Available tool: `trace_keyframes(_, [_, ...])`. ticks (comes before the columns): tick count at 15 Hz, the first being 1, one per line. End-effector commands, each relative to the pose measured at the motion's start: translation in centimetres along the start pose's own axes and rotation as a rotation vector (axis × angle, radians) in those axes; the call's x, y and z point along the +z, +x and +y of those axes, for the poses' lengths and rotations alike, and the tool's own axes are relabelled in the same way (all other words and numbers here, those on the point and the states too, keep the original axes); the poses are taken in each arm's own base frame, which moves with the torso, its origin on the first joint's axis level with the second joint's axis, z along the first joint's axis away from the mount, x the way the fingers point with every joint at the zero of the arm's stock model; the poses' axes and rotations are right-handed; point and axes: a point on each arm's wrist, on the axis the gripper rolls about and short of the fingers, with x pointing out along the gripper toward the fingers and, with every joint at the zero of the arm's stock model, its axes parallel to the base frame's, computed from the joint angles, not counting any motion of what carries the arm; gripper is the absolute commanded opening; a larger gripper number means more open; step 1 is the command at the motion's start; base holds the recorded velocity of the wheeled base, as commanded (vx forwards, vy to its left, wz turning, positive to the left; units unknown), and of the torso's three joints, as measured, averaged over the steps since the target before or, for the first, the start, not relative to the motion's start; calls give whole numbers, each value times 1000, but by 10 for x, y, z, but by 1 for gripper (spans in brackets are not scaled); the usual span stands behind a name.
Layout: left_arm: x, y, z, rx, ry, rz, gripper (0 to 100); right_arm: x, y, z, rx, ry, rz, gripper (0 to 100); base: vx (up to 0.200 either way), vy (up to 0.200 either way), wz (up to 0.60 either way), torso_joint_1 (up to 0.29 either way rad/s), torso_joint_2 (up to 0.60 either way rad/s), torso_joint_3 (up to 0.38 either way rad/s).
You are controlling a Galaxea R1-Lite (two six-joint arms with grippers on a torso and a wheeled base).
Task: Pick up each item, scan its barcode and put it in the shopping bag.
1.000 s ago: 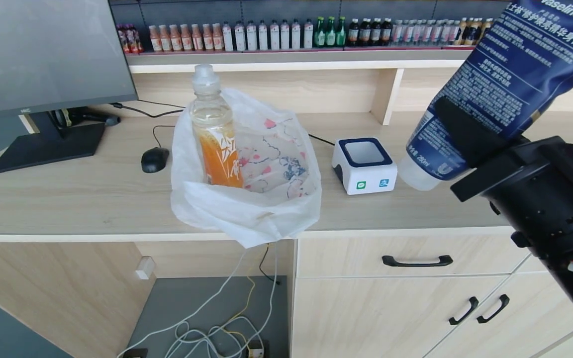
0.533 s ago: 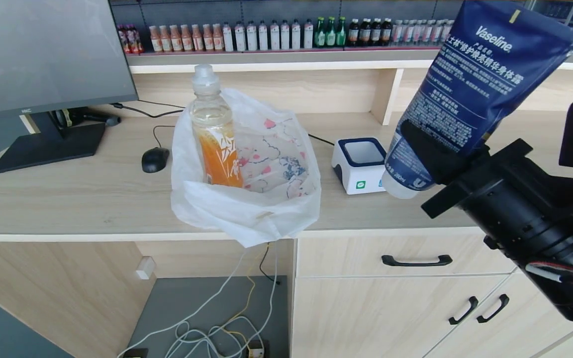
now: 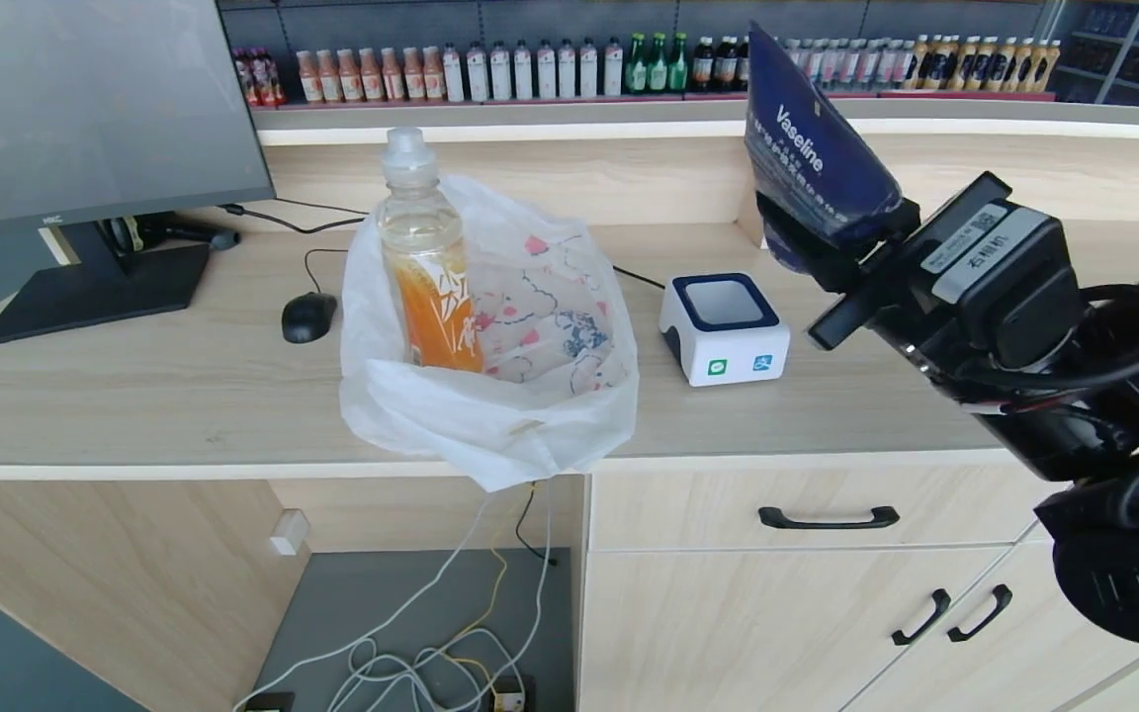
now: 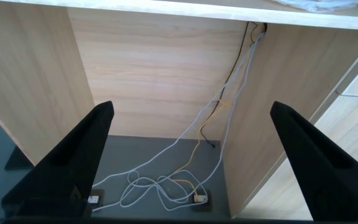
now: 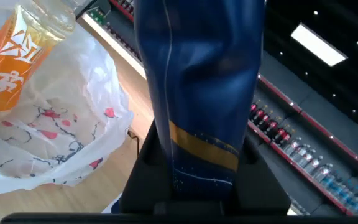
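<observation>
— Can you see the whole tube?
— No. The right gripper (image 3: 832, 252) pinches the one blue tube (image 3: 817, 168) and hides its cap end. It is near upright, crimped end up, above the table (image 3: 134, 396) beside the single scanner (image 3: 725, 331).
— And elsewhere?
— One shopping bag (image 3: 510, 396) with one orange bottle (image 3: 426, 267) standing inside. The left gripper (image 4: 191, 106) is spread wide at table level

Right gripper (image 3: 832, 259) raised, wrist tilted, fingers clamped on blue tube (image 3: 812, 163). Left gripper (image 4: 191, 109) hangs low, fingers spread wide.
</observation>
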Motion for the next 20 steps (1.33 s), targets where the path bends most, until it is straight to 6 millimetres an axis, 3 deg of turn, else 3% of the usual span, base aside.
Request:
trace_keyframes(1, [0,0,0,-2,0,0,100,-24,13,-2,36,-110,-58,0,0,0,0,0,0,0])
trace_keyframes(7, [0,0,0,0,0,0,100,-58,14,-1,185,-258,-222,0,0,0,0,0,0,0])
trace_keyframes(10, [0,0,0,0,0,0,100,-71,17,12,244,-322,-296,0,0,0,0,0,0,0])
trace_keyframes(15, [0,0,0,0,0,0,100,-93,16,35,293,-346,-303,0,0,0,0,0,0,0])
trace_keyframes(20, [0,0,0,0,0,0,100,-104,17,35,289,-359,-289,0,0,0,0,0,0,0])
